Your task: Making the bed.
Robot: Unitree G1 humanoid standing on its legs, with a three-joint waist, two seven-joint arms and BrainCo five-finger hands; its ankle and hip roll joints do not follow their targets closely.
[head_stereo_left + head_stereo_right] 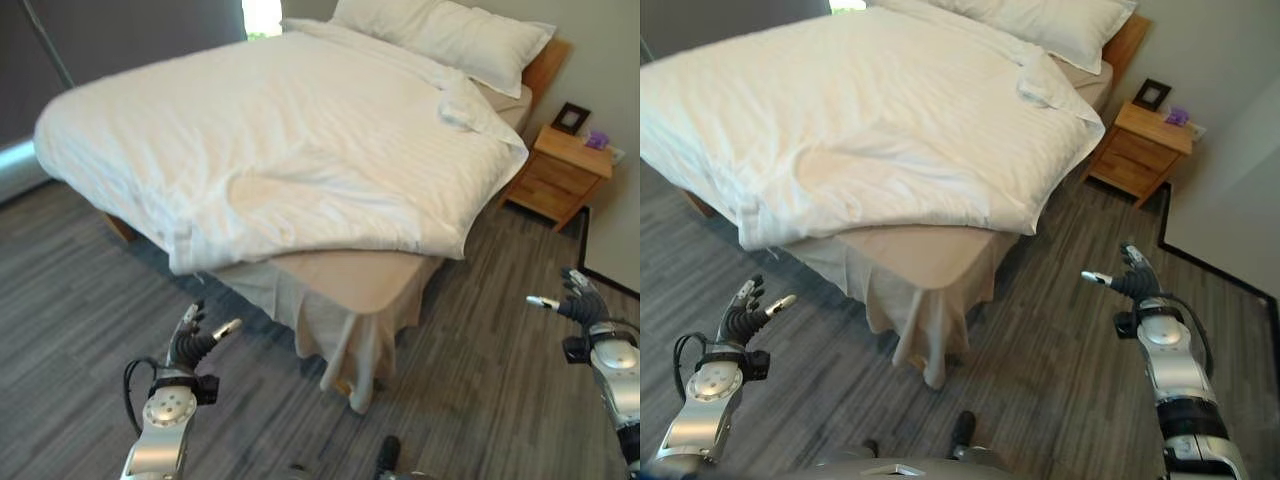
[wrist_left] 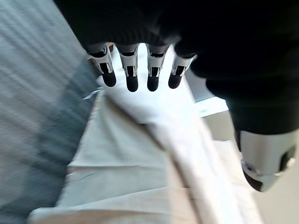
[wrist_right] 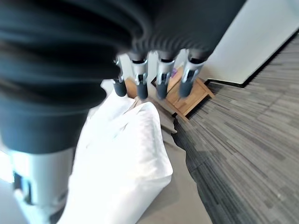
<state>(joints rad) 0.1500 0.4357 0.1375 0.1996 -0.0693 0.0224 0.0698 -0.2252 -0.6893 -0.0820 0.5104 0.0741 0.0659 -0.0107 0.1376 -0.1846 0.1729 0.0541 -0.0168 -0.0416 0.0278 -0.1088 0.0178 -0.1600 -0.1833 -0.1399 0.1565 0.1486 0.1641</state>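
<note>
Grey floor, bed [image 1: 380,275] corner bare, duvet [image 1: 290,150] pulled askew. Left hand [image 1: 192,343] and right hand [image 1: 1135,280] spread, empty, well short. Risk: uneven tug dragging duvet further off.

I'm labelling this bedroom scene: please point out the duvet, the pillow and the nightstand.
duvet [image 1: 290,140]: left eye view, middle of its top.
pillow [image 1: 450,35]: left eye view, centre of its face.
nightstand [image 1: 1138,150]: right eye view, drawer front.

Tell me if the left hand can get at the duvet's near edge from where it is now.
Probably yes. The left hand hangs open over bare floor, short of the bed's near corner, and the duvet edge lies just beyond it with nothing between. It likely needs a forward reach or a step.
</note>
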